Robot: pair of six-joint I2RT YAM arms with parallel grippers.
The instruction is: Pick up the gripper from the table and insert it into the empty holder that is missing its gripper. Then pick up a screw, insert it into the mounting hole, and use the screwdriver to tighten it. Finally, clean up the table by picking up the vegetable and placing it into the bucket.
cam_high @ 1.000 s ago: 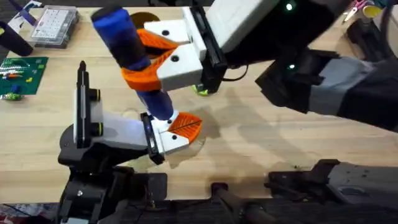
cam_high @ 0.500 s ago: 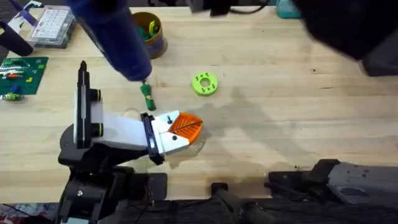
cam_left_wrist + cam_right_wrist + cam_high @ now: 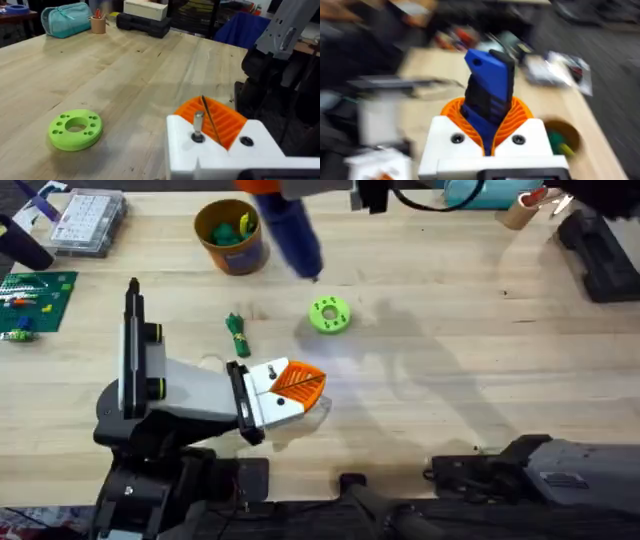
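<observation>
Wooden table carries the vegetable near the bucket. Right gripper seemingly clamps the screwdriver; park it first. Left gripper jaws: closed.

My white fingers with orange pads sit at five o'clock; a screw stands in them. A green ring lies at eight o'clock on the surface.

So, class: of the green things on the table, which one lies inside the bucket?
The green piece in the orange-brown bucket. The dark-green vegetable and lime-green ring lie on bare wood.
</observation>
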